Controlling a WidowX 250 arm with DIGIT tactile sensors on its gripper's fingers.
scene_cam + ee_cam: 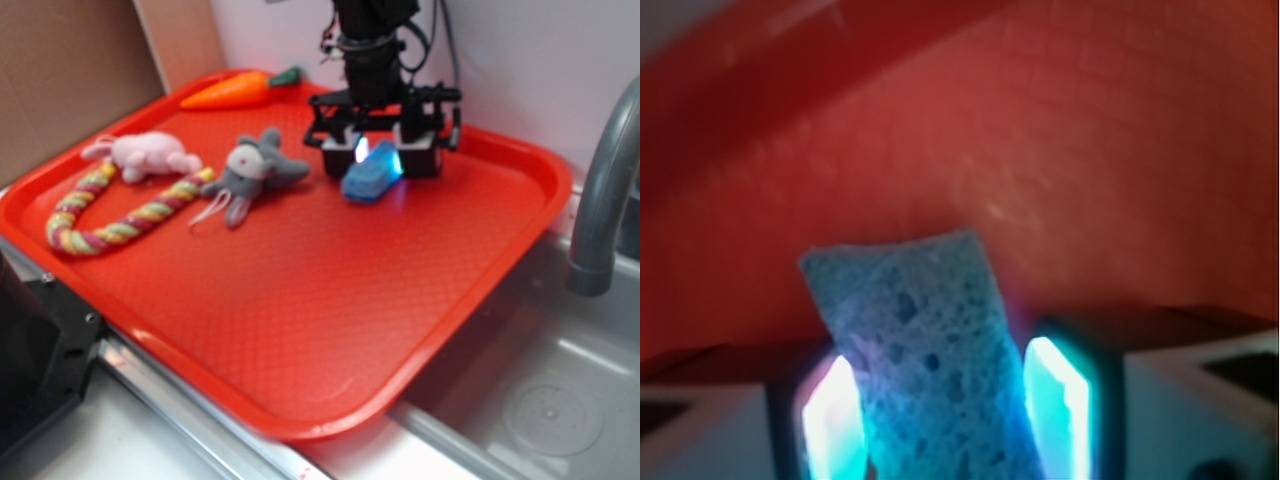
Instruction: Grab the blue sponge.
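Tray first, ext. view: I see one big red plastic tray (330,330) w/ a raised rim, sitting on a steel sink counter (540,400). Count on it: one orange plush carrot w/ green top (238,88) at the far rim, one pink plush animal (148,154) near the left side, one multi-colour twisted rope toy (110,222) bent in a U just in front of the pink plush, one grey plush mouse (250,172) beside the rope's end, and one small oblong blue porous sponge (368,178) to the right of the mouse, apart from it. One grey curved tap (605,190) stands at the right edge, off the tray. The black gripper (378,155) is down over the sponge's far end, lit pads on both sides of it; the sponge's near end sticks out toward me on the tray floor.

Wrist view: one sponge (930,360) runs up the middle of the frame between two glowing fingers (1055,405), slightly tilted to the left. Jaws stand narrow, about the sponge's width. Left pad looks up against the sponge; the right one touches too, and the grip has closed on it. Red tray floor (1090,170) fills the rest, rim blurred at top left.
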